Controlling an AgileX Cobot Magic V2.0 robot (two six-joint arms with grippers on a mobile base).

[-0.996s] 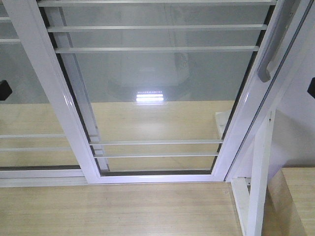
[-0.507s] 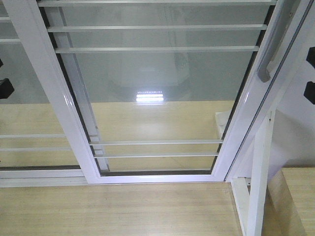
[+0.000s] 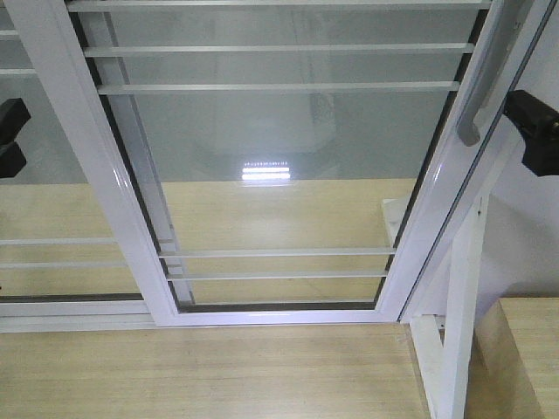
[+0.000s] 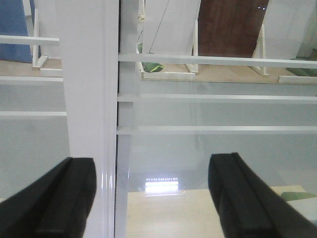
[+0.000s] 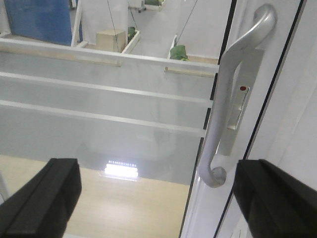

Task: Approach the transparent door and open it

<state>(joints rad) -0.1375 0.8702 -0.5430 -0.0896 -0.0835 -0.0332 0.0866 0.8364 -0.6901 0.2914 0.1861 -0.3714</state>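
The transparent door (image 3: 288, 148) fills the front view: clear glass, glossy white frame, thin white bars. Its curved grey-silver handle (image 3: 479, 96) is on the right stile. My right gripper (image 3: 537, 131) is at the right edge, just right of the handle's lower end and not touching it. In the right wrist view the right gripper (image 5: 156, 198) is open and empty, with the handle (image 5: 233, 94) ahead, nearer the right finger. My left gripper (image 3: 10, 138) is at the left edge. In the left wrist view it (image 4: 151, 198) is open and empty, facing a white stile (image 4: 86, 99).
A similar white-framed glass panel without a handle (image 3: 44, 209) overlaps on the left. Light wooden floor (image 3: 210, 375) runs to the door track. A white post (image 3: 458, 332) and a wooden box (image 3: 524, 358) stand at the lower right. White frames and coloured panels show beyond the glass.
Both grippers have come further into the front view. The right one has moved in from the right edge to beside the handle. The door has not moved.
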